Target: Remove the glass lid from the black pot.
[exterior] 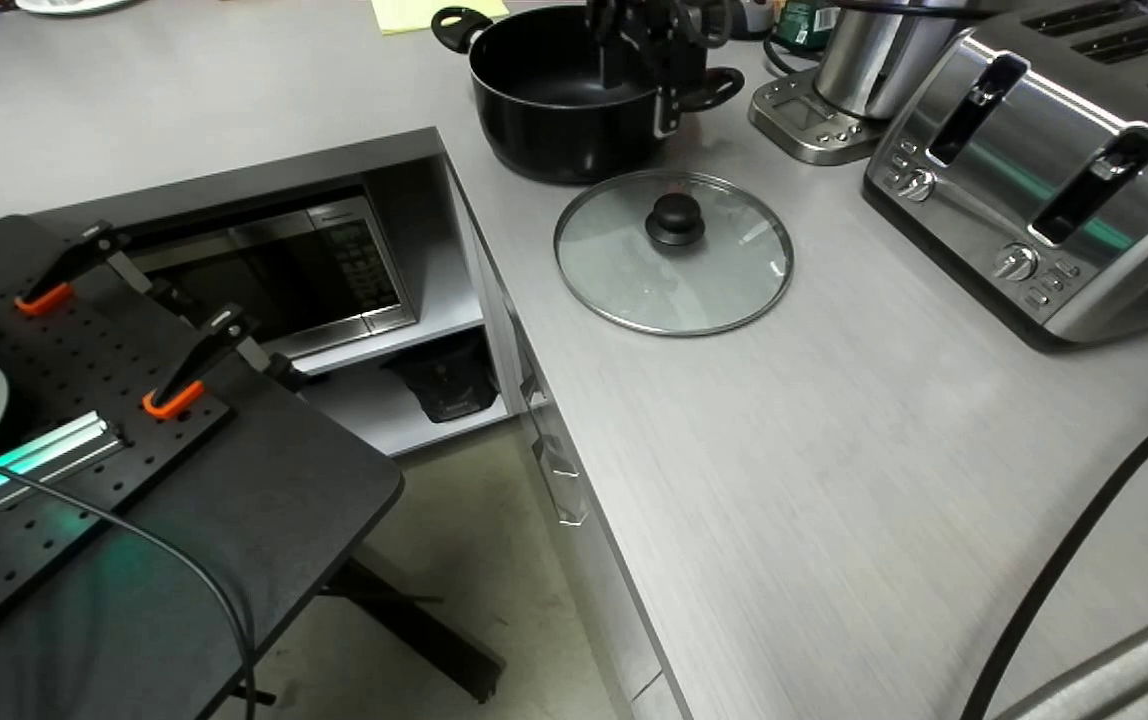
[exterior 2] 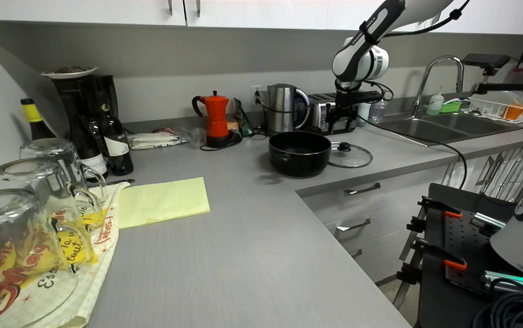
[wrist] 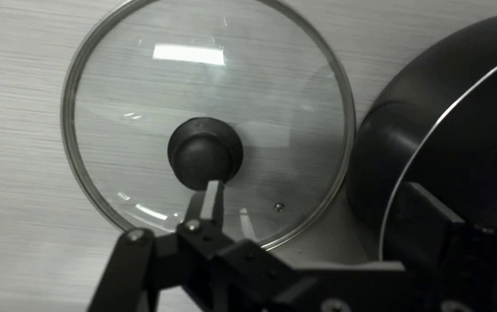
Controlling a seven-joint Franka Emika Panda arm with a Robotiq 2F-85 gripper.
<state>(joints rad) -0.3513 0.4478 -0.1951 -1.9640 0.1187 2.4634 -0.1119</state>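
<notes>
1. glass lid (exterior: pixel 674 285): off the black pot (exterior: pixel 574 135), lying flat on the grey counter (exterior: pixel 814 480), its black knob (wrist: pixel 205 156) uppermost.
2. lid sits just beside the pot in both exterior views. in the wrist view its rim meets the pot's outline; cannot tell whether they touch.
3. pot upright on the counter, top open, dark inside.
4. gripper (wrist: pixel 313 190): fingers (wrist: pixel 211 201) spread wide apart. wrist view has one tip in front of the knob's edge, the other shown over the pot's opening. both exterior views show the gripper in the air, apart from the lid.
5. white robot arm (exterior 2: pixel 352 66) reaches down from upper right in an exterior view.
6. silver toaster (exterior: pixel 1024 170) near the lid, on the same counter. steel kettle (exterior 2: pixel 282 109) beside the toaster, red coffee pot (exterior 2: pixel 217 118) further along.
7. yellow sheet (exterior 2: pixel 163 202) lies flat, well apart from the lid, near the glass mugs (exterior 2: pixel 4 241).
8. microwave (exterior: pixel 284 275) on a shelf below counter level, seen in an exterior view.
</notes>
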